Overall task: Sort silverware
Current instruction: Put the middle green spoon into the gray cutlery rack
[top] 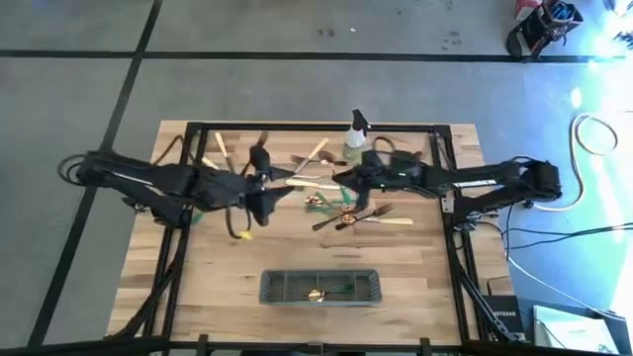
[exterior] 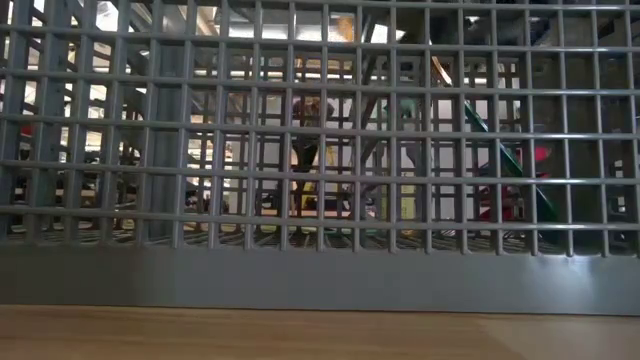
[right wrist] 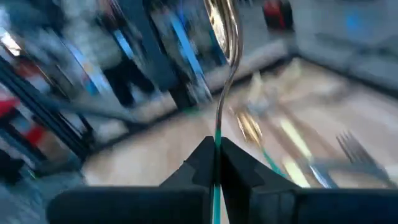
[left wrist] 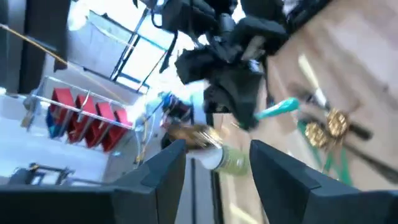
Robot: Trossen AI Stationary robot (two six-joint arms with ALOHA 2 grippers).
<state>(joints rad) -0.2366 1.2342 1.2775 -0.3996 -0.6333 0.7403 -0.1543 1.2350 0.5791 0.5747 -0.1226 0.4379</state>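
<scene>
The silverware (top: 346,210) lies scattered on the far middle of the wooden table (top: 198,277): gold and dark pieces, some with cream or green handles. My right gripper (top: 342,180) hovers over this heap, shut on a gold spoon with a green handle (right wrist: 219,93). My left gripper (top: 267,186) stands open just left of the heap, with nothing between its fingers (left wrist: 168,168). It faces the right gripper (left wrist: 239,74). Near the front edge, the grey mesh caddy (top: 321,287) holds a gold spoon (top: 316,295) and a green-handled piece (top: 342,288). My right gripper pinches the spoon by its green handle (right wrist: 217,138) between the two shut fingers. The spoon lies along the fingers. Its gold shaft and bowl (right wrist: 221,25) stick out forward past the tips. The spoon is held up off the table.
A small spray bottle (top: 356,138) stands at the far edge, just behind the heap. The caddy's mesh wall (exterior: 320,150) fills the low view, and a green handle (exterior: 515,175) leans inside it. Bare wood lies between the heap and the caddy.
</scene>
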